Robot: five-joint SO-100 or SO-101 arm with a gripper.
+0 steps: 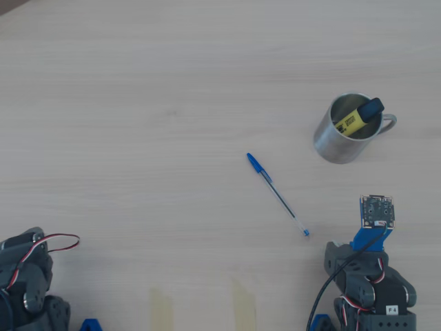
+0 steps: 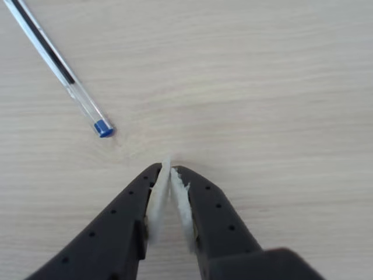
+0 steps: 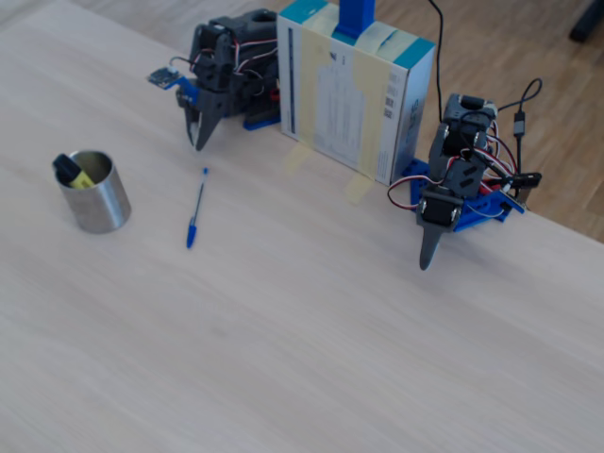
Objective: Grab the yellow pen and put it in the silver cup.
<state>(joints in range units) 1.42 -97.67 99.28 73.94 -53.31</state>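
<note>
The yellow pen (image 1: 351, 122) stands tilted inside the silver cup (image 1: 331, 145), black cap up and leaning on the rim by the handle. The fixed view shows the same yellow pen (image 3: 80, 179) poking out of the silver cup (image 3: 99, 208) at the table's left. My gripper (image 2: 169, 169) is shut with nothing between its white-padded fingers and points down at bare table. In the fixed view my gripper (image 3: 199, 143) hangs near the arm's base, well apart from the cup. Seen from overhead, the wrist camera board (image 1: 377, 210) sits to the right of the fingers.
A thin blue-capped ballpoint pen (image 1: 275, 193) lies between my arm and the cup; its end plug (image 2: 103, 129) sits just left of the fingertips. A second arm (image 3: 444, 208) and a cardboard box (image 3: 354, 90) stand along the table's edge. Two tape strips (image 1: 160, 307) mark the wood.
</note>
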